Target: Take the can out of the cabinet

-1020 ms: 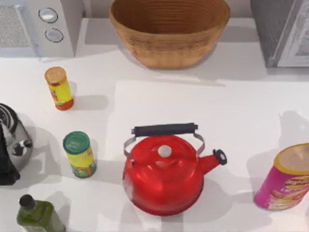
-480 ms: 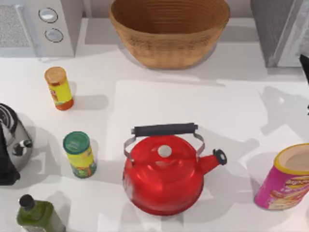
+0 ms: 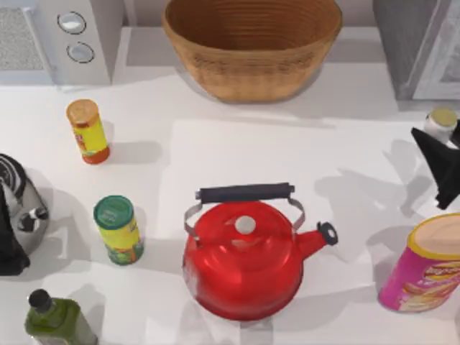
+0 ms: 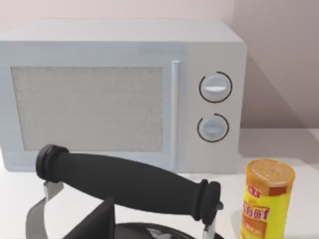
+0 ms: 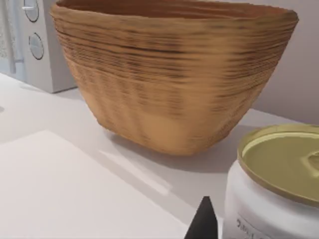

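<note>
The can (image 3: 442, 118), a small whitish cylinder with a dull yellow-olive top, hangs at the table's right edge, just in front of the grey cabinet (image 3: 415, 44) with its white door panel. My right gripper (image 3: 437, 139) is shut on the can, coming in from the right edge. In the right wrist view the can (image 5: 277, 185) sits close up, with one dark fingertip (image 5: 204, 222) beside it. My left arm (image 3: 8, 241) stays parked at the left edge over a dark silver kettle.
A red kettle (image 3: 244, 255) stands mid-table, a wicker basket (image 3: 251, 47) at the back, a pink tube (image 3: 422, 264) at front right. On the left are a white microwave (image 3: 79, 36), an orange-lidded jar (image 3: 88, 131), a green-lidded jar (image 3: 118, 230) and a green bottle (image 3: 54, 318).
The right gripper has come into view at the right edge and moved forward and left, away from the cabinet, carrying the can. The left arm has not moved.
</note>
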Tool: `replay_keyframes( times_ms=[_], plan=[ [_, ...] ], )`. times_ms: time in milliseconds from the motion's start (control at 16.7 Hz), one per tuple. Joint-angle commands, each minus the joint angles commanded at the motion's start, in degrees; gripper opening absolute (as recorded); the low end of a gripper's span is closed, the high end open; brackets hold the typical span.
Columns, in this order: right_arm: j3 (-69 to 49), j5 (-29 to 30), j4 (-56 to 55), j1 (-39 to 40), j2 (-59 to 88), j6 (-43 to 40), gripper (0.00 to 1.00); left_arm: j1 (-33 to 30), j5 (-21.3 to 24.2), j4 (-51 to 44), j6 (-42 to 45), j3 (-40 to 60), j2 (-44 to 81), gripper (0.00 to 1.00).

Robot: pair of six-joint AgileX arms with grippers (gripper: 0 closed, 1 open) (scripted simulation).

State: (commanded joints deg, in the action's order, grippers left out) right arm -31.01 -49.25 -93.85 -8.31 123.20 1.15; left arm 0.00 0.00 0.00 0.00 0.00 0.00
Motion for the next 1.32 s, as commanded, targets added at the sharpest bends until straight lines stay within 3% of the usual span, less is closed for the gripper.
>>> replay_keyframes(
  times_ms=[480, 1020, 1320],
  plan=[
    [-1.06, -2.77, -5.27, -1.27, 7.09, 0.03, 0.00, 0.00, 0.00, 0.00, 0.00, 0.00, 0.00, 1.00],
    [-7.54, -0.44, -6.80, 1.27, 5.83, 1.48, 0.00, 0.00, 0.00, 0.00, 0.00, 0.00, 0.00, 1.00],
    [-5.44, 0.79, -4.01, 1.93, 8.08, 0.68, 0.00, 0.00, 0.00, 0.00, 0.00, 0.00, 0.00, 1.00]
  ],
)
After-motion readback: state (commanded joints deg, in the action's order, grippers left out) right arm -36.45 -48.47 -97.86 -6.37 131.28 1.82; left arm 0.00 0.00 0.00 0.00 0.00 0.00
